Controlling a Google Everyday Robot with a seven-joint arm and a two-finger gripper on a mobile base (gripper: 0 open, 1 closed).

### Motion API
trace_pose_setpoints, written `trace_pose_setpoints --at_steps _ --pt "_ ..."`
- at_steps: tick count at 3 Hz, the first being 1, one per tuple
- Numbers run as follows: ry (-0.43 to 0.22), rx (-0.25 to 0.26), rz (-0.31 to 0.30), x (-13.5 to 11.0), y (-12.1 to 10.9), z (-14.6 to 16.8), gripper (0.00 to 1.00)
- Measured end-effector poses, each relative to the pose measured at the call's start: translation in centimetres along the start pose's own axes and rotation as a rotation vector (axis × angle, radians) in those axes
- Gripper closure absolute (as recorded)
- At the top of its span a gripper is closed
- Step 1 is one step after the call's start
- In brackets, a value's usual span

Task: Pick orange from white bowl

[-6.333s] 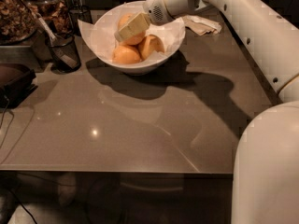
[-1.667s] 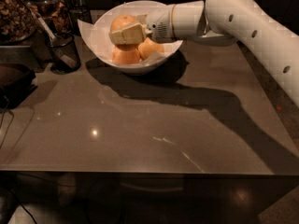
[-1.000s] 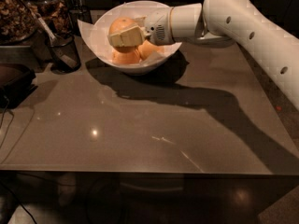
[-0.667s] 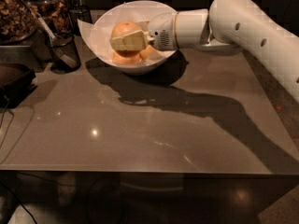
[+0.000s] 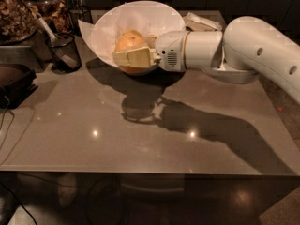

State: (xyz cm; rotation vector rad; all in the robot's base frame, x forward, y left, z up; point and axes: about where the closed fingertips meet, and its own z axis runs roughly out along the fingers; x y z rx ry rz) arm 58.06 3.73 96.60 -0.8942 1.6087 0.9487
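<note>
My gripper [image 5: 132,58] reaches in from the right on a thick white arm and is shut on an orange [image 5: 129,40]. Its cream fingers [image 5: 140,56] cross the fruit's front. The orange hangs in front of the white bowl [image 5: 108,27], at its near rim, and casts a round shadow on the table below. The bowl stands at the back of the table, with its pointed rim to the left. The other oranges in the bowl are hidden behind the held orange and the gripper.
A small dark see-through cup [image 5: 64,53] with a utensil stands left of the bowl. Jars of brown food [image 5: 18,13] are at the back left. A dark object [image 5: 14,81] lies at the left edge. Crumpled paper [image 5: 202,21] lies behind the arm. The grey table [image 5: 140,139] ends near the front.
The gripper has closed on one orange and moved it toward the near rim of the bowl. The arm has swung lower and closer to the camera.
</note>
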Motion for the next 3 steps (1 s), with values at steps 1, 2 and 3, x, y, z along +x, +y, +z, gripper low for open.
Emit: trace_pose_setpoints --at_steps 1,2,3 --pt "0.009 0.027 0.020 0.4 2.2 -1.4 1.00" --pt "0.032 0.050 0.025 0.4 4.3 -2.3 1.00" --pt "0.054 0.050 0.018 0.5 5.4 -2.5 1.00"
